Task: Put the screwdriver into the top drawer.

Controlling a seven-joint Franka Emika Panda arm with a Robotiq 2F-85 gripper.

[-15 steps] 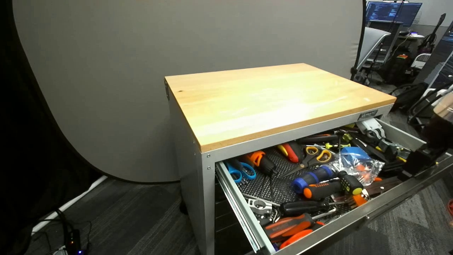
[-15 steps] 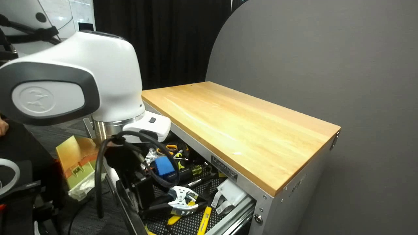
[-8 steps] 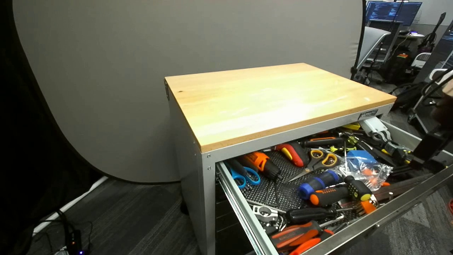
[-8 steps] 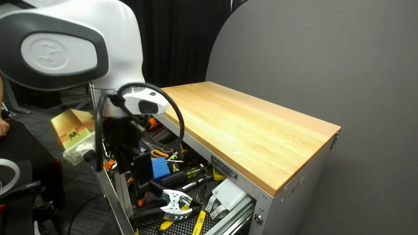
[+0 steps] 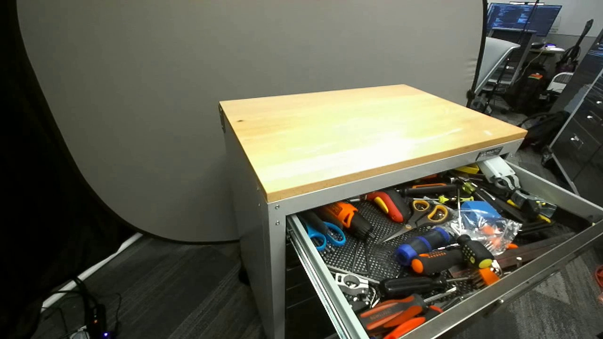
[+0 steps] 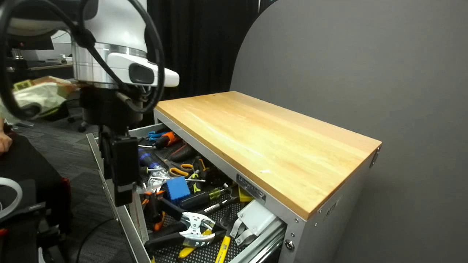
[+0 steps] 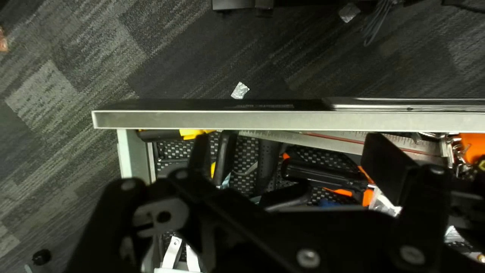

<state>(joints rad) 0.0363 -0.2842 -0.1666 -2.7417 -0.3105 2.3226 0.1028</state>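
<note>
Slid farther out, the top drawer (image 5: pixel 471 306) holds what looks like the screwdriver (image 5: pixel 475 252), lower right in an exterior view. The claw (image 7: pixel 291 153) is spread, empty; I'd call placing done, closing next.

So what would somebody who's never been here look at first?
Probably the top drawer, pulled out below the wooden tabletop and strewn with tools. Next, maybe the robot arm near the top of an exterior view, its gripper open over the drawer. A bright blue block also stands out among the tools.

End effector (image 7: pixel 290 149) above top drawer (image 7: pixel 246 120)
</note>
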